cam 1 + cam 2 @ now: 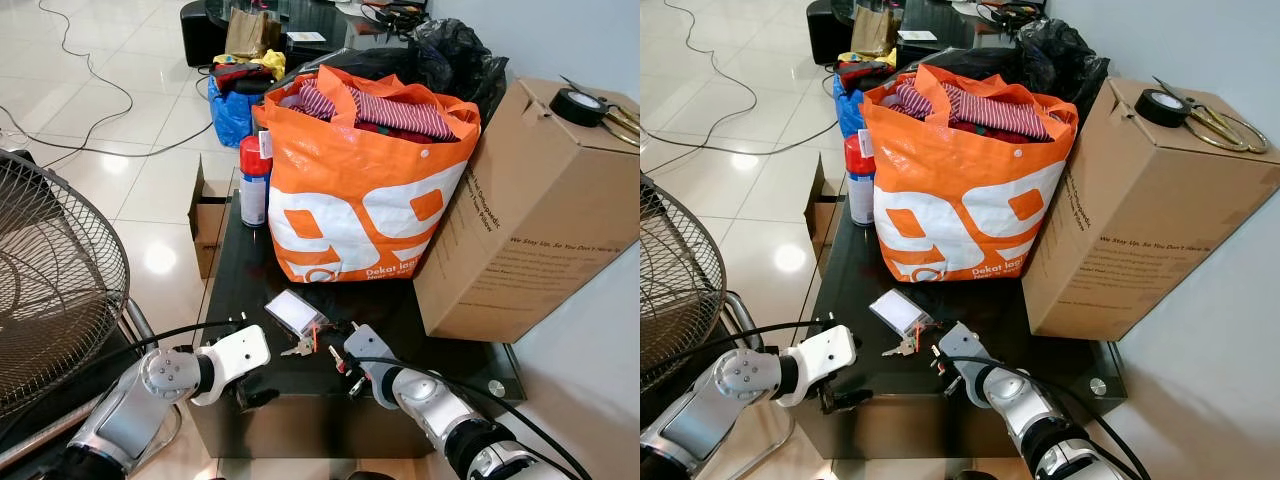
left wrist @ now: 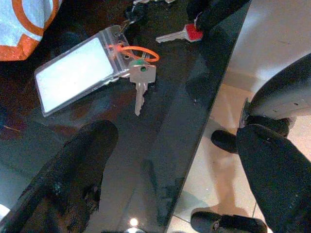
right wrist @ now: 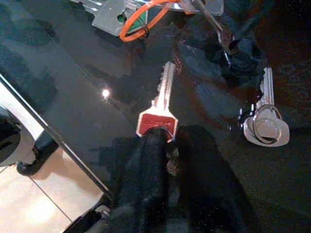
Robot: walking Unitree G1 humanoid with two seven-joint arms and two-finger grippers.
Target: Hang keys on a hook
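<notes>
Left eye view: on the black glass table [image 1: 240,255], the keys [image 1: 300,346] lie beside a clear card tag [image 1: 291,312], at six o'clock from the orange bag [image 1: 355,190]; a cardboard box [image 1: 535,210] stands at three o'clock of the bag, a spray can [image 1: 254,180] at nine. The left gripper [image 1: 258,392] hangs at the table's near edge, at eight o'clock from the keys. The right gripper [image 1: 343,362] is at five o'clock, touching them. Left wrist view: its fingers [image 2: 73,179] are spread apart, empty, near a silver key [image 2: 141,87] on an orange loop [image 2: 136,51]. Right wrist view: the fingers [image 3: 150,170] are pinched together on the red-headed key [image 3: 158,114] just above the glass.
</notes>
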